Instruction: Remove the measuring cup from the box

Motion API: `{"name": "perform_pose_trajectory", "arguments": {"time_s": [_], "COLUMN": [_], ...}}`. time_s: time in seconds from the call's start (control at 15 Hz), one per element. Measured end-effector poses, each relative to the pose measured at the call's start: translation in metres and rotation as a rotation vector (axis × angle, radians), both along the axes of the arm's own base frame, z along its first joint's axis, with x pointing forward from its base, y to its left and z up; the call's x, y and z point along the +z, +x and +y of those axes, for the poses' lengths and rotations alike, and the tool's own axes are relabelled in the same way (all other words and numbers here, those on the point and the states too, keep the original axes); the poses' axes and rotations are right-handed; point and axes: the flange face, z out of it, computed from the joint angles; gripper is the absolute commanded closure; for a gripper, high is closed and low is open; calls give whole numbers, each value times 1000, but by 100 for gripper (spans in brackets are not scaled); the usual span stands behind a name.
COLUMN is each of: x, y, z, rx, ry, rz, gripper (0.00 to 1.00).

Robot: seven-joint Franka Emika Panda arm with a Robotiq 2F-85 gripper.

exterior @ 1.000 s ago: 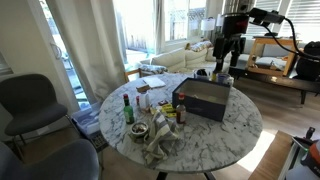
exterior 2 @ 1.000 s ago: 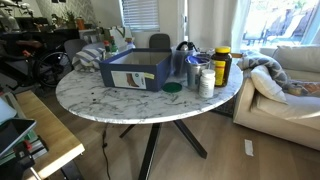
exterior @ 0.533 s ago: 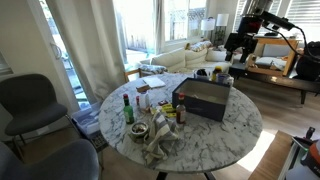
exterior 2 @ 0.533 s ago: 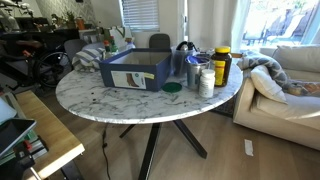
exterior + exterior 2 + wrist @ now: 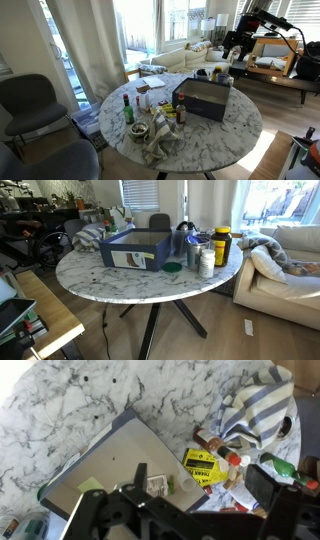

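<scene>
Marble tabletop (image 5: 70,400) fills much of my wrist view, because the gripper (image 5: 231,52) hangs high and looks almost straight down. Below it sits the dark box (image 5: 205,98), which shows from above as an open, pale interior within blue walls. I judge that this height suits a survey of the whole interior before I commit to a descent. Off to one side of the tool, outside the box, lie a yellow carton (image 5: 203,465) and a striped cloth (image 5: 255,410); that clutter would crowd a low approach from there.

I cannot pick out the measuring cup with certainty. A small pale item (image 5: 228,78) sits beneath the gripper at the box's far corner (possibly the cup), but I cannot tell whether it is inside the wall or just beyond it. The fingers are clearly visible along the bottom of the wrist view, standing wide open and holding nothing. Finding the cup comes first.
</scene>
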Motion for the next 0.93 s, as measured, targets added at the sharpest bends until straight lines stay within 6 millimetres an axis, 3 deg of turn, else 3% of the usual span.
{"name": "perform_pose_trajectory", "arguments": {"time_s": [0.2,0.4,0.6,0.8,0.93], "x": [8,1,-27,-64,-75], "y": [30,75,110,130,138], "z": [-15,-49,-79,-82,-79], "rx": [-137,-287,-393,-418,-422], "ry": [67,167,237,250,253], "rz": [-106,-182,-129,27,74], "gripper": [0,0,0,0,0]}}
